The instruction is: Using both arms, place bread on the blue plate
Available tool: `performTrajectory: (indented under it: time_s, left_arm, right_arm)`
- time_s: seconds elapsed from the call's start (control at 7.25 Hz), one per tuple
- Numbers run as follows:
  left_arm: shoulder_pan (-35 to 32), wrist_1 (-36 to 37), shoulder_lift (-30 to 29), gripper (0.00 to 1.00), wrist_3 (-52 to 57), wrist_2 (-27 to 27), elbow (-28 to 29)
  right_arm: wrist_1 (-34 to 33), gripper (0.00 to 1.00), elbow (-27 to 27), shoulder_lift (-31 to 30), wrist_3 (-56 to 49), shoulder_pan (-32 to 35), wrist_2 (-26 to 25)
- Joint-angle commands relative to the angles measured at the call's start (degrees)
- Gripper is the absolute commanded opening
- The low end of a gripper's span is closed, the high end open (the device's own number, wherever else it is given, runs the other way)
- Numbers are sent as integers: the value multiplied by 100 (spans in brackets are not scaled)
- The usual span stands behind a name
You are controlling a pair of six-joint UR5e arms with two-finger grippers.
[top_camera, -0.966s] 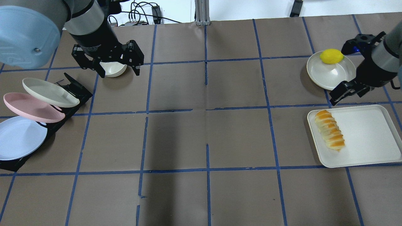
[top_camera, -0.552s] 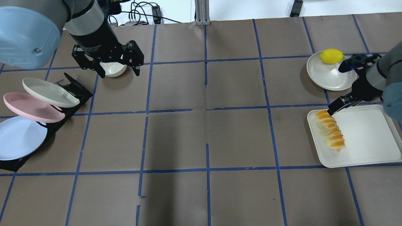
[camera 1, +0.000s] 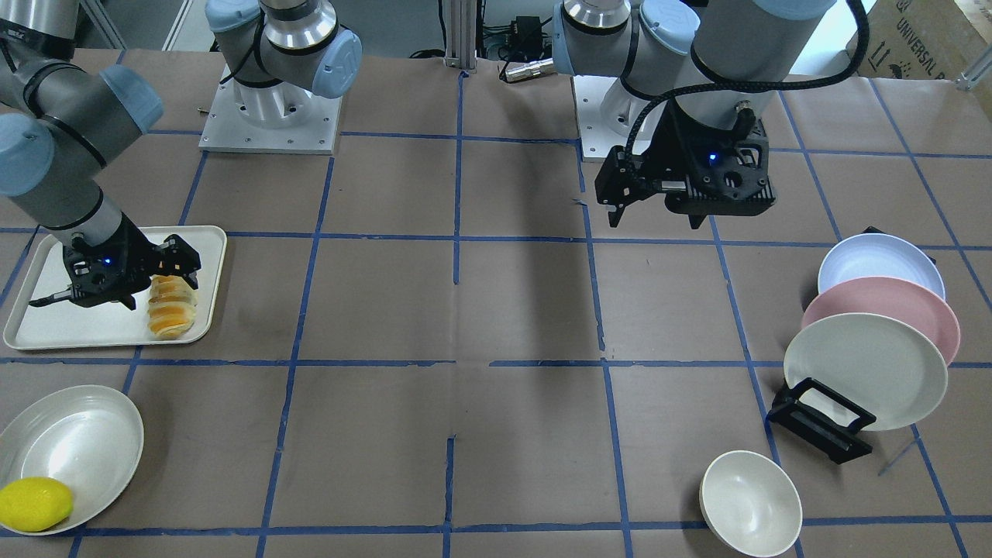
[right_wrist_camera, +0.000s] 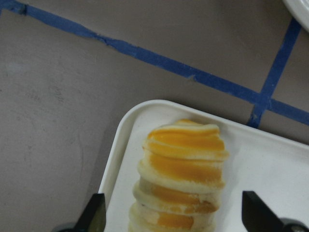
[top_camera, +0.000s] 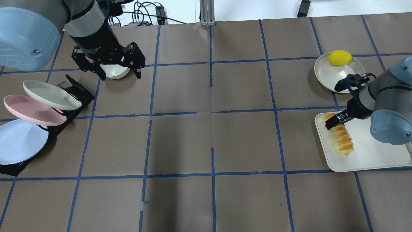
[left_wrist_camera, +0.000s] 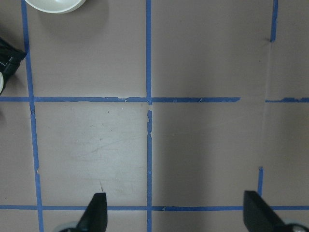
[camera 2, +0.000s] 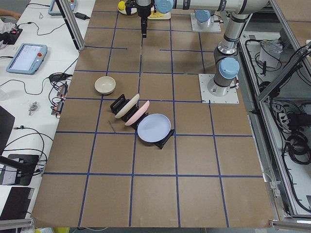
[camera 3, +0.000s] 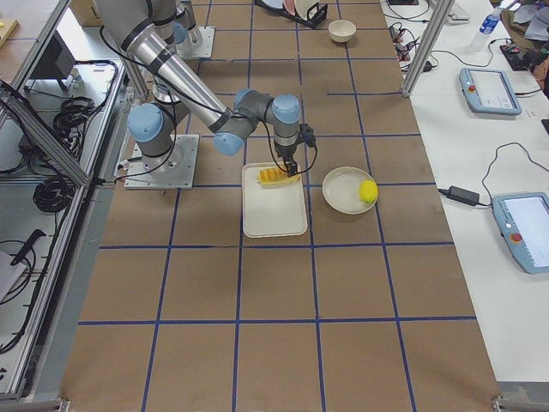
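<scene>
Within the last second the right gripper (camera 1: pixel 108 283) has swung away from the lemon (top_camera: pixel 339 58) and its cream dish (top_camera: pixel 334 80) and come down over the white tray (top_camera: pixel 379 158). Its jaws are now spread wide on either side of the bread (right_wrist_camera: pixel 183 169), at the end of the loaf nearest that dish. This looks like the final approach to a grasp, with the closing still to come. The left gripper (top_camera: pixel 119 72) has barely shifted. It hangs above bare table with its jaws spread and nothing between them, well apart from the blue plate (top_camera: pixel 19 141). That plate leans in the black rack (top_camera: pixel 79 91) at the other end of the table (top_camera: pixel 212 135), behind the pink plate (top_camera: pixel 32 111), so the plate half of the job is not yet begun. The overhead view hides part of the tray under the arm's wrist. The right wrist view cuts the loaf off at its lower edge. No view settles whether the jaws are already down level with the bread or touching it. The left wrist view shows only bare table, a sliver of the bowl and a corner of the rack with a plate's edge.
</scene>
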Motion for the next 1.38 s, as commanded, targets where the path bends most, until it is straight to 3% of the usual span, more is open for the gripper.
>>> performTrajectory:
  time_s: [0.0, 0.14, 0.41, 0.69, 0.97, 1.24]
  left_arm:
    - [1329, -32, 52, 100, 1463, -68, -76]
    - [1946, -67, 43, 100, 2339, -112, -93]
    - [3490, -312, 26, 100, 3889, -226, -67]
    - [4803, -339, -192, 100, 5043, -235, 46]
    - [5630, -252, -1251, 100, 6062, -348, 283]
    - [5749, -269, -2569, 100, 6215, -437, 1307]
  right_arm:
    - [-156, 100, 133, 132, -2, -140, 5]
    - [-321, 97, 185, 159, 33, -141, -30]
    - [-280, 37, 212, 168, 207, -141, -118]
    - [114, 9, 108, 116, 584, -141, -624]
    - [1234, 8, -627, 54, 1366, -62, -892]
    - [2720, 8, -1663, -68, 1448, 95, -848]
